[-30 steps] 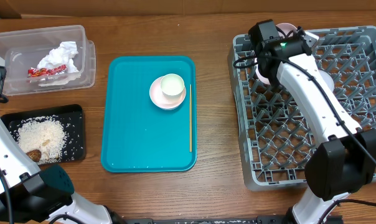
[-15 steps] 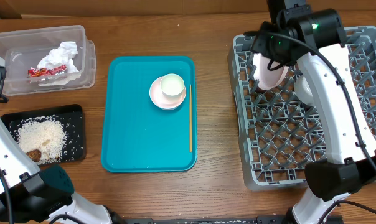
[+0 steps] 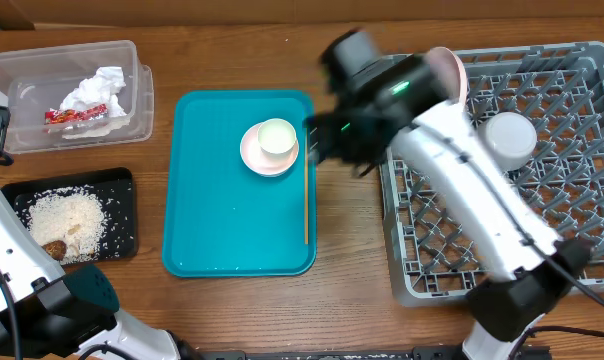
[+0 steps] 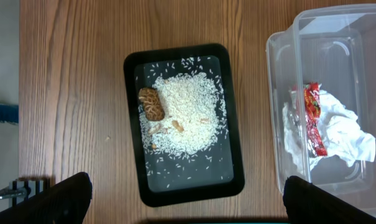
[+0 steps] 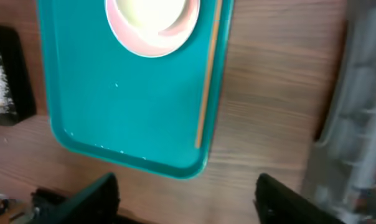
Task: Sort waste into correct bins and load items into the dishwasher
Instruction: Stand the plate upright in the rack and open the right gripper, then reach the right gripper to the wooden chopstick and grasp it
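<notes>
Pink plate (image 3: 449, 68) on edge in rack (image 3: 572, 232); left claw (image 4: 188, 200) and right claw (image 5: 187, 200) wide apart, empty.

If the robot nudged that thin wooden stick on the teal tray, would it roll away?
Probably a little: the thin straight wooden stick lies flat on the smooth teal plastic tray. The tray's raised rim beside it would likely stop it. It looks stiff, light, and slim enough to be hard to pinch.
</notes>
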Tool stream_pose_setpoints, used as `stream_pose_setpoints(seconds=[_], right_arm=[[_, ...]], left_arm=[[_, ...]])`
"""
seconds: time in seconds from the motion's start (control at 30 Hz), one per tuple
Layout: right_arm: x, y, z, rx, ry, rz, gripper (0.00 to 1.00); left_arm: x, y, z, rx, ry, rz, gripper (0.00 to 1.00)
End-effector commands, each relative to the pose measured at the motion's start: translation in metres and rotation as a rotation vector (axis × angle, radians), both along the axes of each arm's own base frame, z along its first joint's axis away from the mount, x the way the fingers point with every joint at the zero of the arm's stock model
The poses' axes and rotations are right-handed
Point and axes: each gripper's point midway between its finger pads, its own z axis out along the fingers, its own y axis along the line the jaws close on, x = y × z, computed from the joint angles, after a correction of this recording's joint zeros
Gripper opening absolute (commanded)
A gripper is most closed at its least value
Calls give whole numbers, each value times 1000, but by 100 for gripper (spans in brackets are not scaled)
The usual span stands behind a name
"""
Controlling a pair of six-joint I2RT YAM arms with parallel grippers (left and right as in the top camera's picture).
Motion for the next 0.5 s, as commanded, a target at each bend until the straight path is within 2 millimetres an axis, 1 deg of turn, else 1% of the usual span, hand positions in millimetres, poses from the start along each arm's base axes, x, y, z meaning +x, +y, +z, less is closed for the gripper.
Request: stream_pose_setpoints(seconds=[0.0, 0.07, 0.1, 0.17, 0.27, 0.33, 0.4, 0.47], right_arm=[[-23, 12, -45, -85, 32, -36, 61], [-32, 24, -70, -85, 40, -44, 54], [-37, 31, -83, -81, 38, -34, 54], [-45, 43, -102, -71, 27, -4, 54], [-51, 58, -124, -38, -6, 29, 53], [-49, 58, -137, -42, -32, -12, 53], [-44, 50, -147, -70, -65, -52, 54], [-38, 45, -152, -88, -95, -67, 54]], left_arm=[[1, 3, -1, 11, 5, 17, 100], [1, 3, -1, 11, 4, 17, 100], [1, 3, -1, 11, 5, 17, 100], [1, 3, -1, 11, 5, 17, 100], [1, 3, -1, 11, 5, 17, 100], [1, 3, -1, 11, 5, 17, 100], [1, 3, -1, 11, 5, 17, 100], [1, 3, -1, 11, 5, 17, 100]])
